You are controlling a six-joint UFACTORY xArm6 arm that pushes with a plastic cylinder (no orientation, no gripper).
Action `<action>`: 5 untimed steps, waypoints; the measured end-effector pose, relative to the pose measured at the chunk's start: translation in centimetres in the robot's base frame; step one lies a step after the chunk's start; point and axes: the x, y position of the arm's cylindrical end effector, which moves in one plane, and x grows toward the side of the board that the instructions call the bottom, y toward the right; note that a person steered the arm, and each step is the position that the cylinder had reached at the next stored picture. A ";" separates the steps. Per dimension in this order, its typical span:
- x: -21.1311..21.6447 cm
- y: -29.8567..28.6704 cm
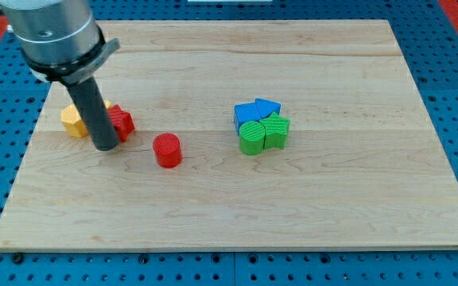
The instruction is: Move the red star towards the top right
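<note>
The red star point(122, 121) lies at the board's left, partly hidden behind my rod. My tip point(105, 148) rests on the board just to the star's lower left, touching or nearly touching it. A yellow block point(73, 121) sits right beside the star on its left, its shape partly hidden by the rod. A red cylinder point(166, 150) stands apart, to the lower right of the star.
A tight cluster sits right of centre: a blue cube point(246, 114), a blue triangle point(267, 107), a green cylinder point(253, 137) and a green block point(277, 129). The wooden board point(332, 206) ends on a blue pegboard on all sides.
</note>
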 end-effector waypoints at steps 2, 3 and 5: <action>0.6 -3.1; -0.7 -3.4; -6.8 8.4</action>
